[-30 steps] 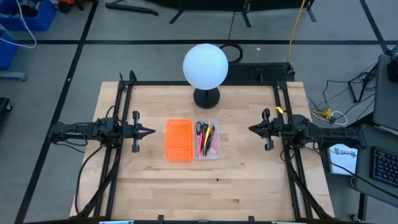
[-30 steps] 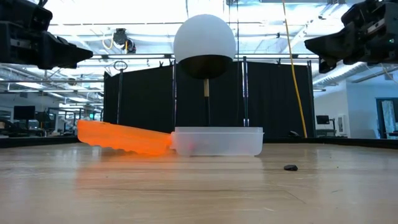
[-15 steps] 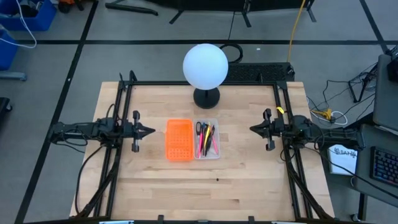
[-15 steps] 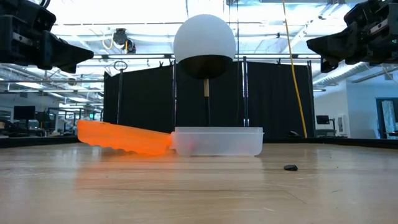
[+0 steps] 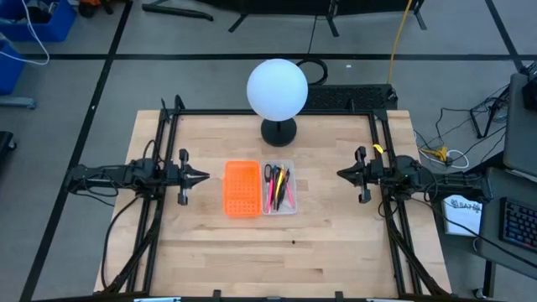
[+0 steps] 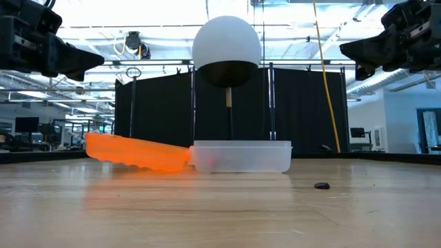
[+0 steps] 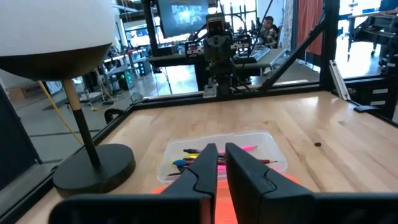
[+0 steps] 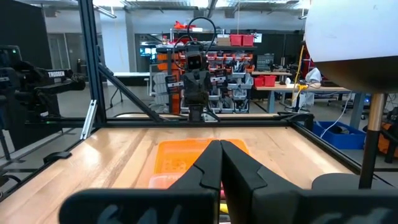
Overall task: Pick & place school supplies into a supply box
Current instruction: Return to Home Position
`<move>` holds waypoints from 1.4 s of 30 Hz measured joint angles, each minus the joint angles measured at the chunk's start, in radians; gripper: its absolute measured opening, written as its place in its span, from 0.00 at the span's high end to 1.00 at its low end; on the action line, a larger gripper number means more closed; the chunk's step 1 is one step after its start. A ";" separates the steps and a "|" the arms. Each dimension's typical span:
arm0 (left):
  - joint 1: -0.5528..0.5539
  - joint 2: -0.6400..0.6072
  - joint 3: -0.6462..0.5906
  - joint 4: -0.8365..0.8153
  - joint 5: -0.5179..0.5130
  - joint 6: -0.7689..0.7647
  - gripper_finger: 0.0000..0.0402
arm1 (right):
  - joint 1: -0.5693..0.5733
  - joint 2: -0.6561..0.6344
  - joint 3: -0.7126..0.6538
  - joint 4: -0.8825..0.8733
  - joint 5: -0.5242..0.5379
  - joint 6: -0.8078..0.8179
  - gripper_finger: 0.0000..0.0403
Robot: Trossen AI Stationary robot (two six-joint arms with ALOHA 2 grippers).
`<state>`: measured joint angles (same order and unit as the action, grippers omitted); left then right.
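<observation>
The supply box, a clear tray point(image 5: 279, 188), lies flat on the table's middle, also showing in the low view point(image 6: 241, 157) and the left wrist view point(image 7: 264, 148). Inside it lie the black-handled scissors point(image 5: 268, 174) and several pens point(image 5: 281, 189) in black, pink-red, yellow and blue. My left gripper point(image 5: 206, 177) hovers slightly open to the left of the orange piece, high above the table point(image 6: 96, 60). My right gripper point(image 5: 339, 174) hovers shut to the right of the box point(image 6: 344, 48). Neither touches anything.
An orange perforated piece point(image 5: 241, 188) lies against the box's left side. A lamp with a white globe point(image 5: 277, 88) stands on a black base point(image 5: 278, 132) just beyond the box. A small dark speck point(image 5: 293, 242) lies on the near part of the table.
</observation>
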<state>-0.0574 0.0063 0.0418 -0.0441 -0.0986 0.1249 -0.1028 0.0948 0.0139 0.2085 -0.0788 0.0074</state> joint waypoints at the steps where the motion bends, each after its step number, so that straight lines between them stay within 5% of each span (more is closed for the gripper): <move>1: 0.000 0.000 0.000 0.000 0.000 0.000 0.89 | 0.000 0.000 0.000 0.000 0.000 0.000 1.00; 42: 0.000 0.000 0.000 0.003 0.000 0.001 0.88 | 0.000 0.000 0.000 0.000 0.000 0.000 1.00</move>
<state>-0.0574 0.0063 0.0418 -0.0414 -0.0990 0.1257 -0.1032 0.0949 0.0140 0.2081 -0.0792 0.0074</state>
